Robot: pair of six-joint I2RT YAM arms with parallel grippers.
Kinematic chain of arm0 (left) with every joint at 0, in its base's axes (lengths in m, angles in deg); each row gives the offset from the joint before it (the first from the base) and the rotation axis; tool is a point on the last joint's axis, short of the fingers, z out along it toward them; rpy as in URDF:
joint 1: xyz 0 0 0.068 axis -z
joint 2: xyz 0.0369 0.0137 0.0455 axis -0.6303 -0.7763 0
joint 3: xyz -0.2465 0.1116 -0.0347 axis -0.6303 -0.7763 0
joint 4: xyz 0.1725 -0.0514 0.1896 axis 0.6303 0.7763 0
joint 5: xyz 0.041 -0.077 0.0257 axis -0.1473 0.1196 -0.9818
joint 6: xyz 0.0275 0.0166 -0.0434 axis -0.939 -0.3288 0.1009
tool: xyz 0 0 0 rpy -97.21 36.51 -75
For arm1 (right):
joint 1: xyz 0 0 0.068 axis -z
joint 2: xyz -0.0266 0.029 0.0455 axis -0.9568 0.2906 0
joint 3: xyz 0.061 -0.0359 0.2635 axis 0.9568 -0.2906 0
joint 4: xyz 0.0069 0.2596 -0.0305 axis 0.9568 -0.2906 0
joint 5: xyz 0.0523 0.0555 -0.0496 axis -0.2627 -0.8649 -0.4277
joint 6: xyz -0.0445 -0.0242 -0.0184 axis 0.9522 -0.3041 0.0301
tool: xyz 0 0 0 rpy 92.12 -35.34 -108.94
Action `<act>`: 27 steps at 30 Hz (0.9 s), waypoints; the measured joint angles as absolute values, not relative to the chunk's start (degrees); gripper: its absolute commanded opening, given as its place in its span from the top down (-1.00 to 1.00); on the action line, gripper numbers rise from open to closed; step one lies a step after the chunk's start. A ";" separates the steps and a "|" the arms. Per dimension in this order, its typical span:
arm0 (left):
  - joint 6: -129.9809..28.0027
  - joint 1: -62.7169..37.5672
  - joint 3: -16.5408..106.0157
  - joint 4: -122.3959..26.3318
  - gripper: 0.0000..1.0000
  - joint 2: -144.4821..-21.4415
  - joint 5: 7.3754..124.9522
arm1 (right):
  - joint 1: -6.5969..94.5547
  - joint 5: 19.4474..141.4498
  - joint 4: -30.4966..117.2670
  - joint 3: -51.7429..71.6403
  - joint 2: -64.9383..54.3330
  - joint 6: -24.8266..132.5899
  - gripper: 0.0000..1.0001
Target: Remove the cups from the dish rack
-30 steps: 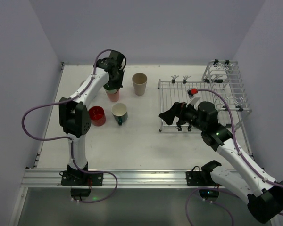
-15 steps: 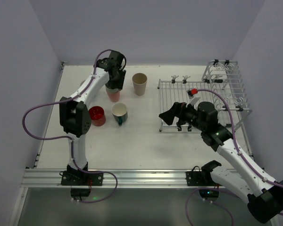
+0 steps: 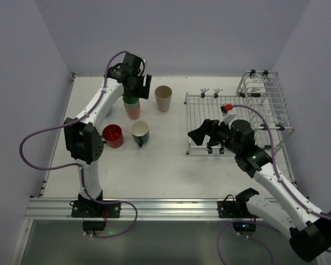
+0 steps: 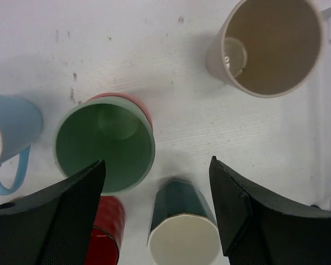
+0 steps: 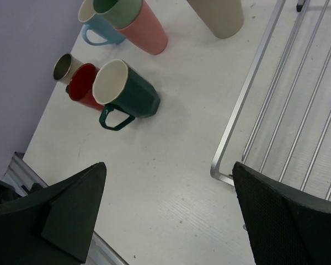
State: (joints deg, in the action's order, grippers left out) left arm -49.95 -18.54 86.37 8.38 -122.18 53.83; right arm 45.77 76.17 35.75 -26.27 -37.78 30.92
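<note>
Over the far left of the desk [image 3: 171, 160], your left fingers [image 4: 66, 215] hang spread wide and hold nothing, just above the green cup [image 4: 102, 143] nested in the pink cup [image 4: 140, 107]. That stack of 2 looks top-heavy. A finger clipping the green rim on the way up could tip it onto the dark teal mug [image 4: 179, 201] or red mug [image 4: 106, 221] just beside it. Your right fingers [image 5: 66, 210] are also spread and empty at the near-left corner of the dish rack [image 5: 240, 107], where no cup shows. A careless swing there could snag the rail.
</note>
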 measured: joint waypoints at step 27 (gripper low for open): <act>-52.11 17.46 52.29 -42.09 -1.00 -101.40 68.73 | 45.77 86.09 24.12 3.42 -66.92 31.13 -0.98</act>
State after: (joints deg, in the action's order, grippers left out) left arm -52.11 17.46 52.29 -42.09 -101.40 68.73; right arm 45.77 86.09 24.12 3.42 -66.92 31.13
